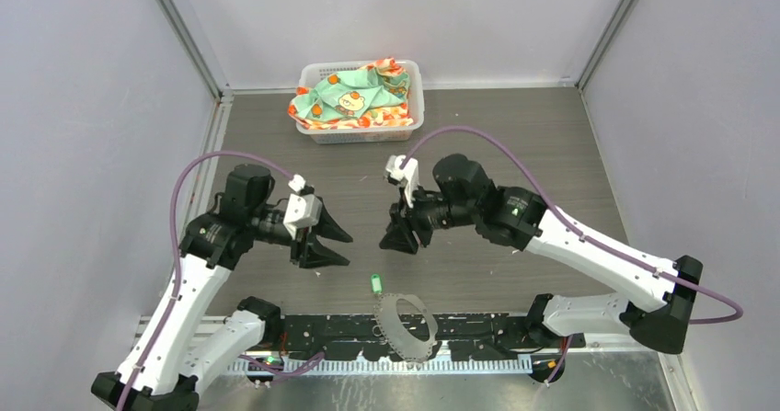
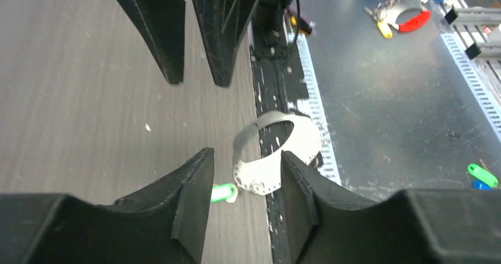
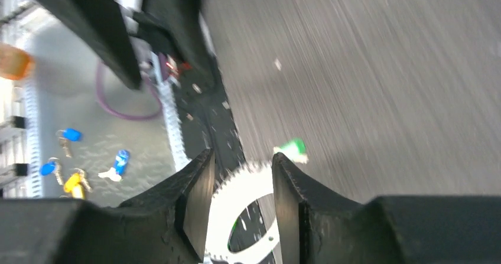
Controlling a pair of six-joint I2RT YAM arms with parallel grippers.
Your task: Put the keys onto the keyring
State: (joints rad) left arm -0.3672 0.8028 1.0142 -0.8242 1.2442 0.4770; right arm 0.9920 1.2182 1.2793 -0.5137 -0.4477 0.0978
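The keyring (image 1: 405, 325), a wide floppy silver loop with a toothed edge, lies at the table's near edge, partly over the black rail. The green-headed key (image 1: 375, 283) lies on the table just beyond its left side. The black-headed key is not in view. My left gripper (image 1: 348, 249) is open and empty, above and left of the green key. My right gripper (image 1: 397, 245) is open and empty, above and just beyond the loop. In the left wrist view the green key (image 2: 223, 193) and keyring (image 2: 275, 157) show between the open fingers. The right wrist view shows the keyring (image 3: 242, 205) and green key (image 3: 292, 149).
A white basket (image 1: 361, 101) holding a patterned cloth stands at the back. Grey walls close in both sides. A metal shelf below the near edge holds other tagged keys, seen in the left wrist view (image 2: 481, 175) and the right wrist view (image 3: 74, 181).
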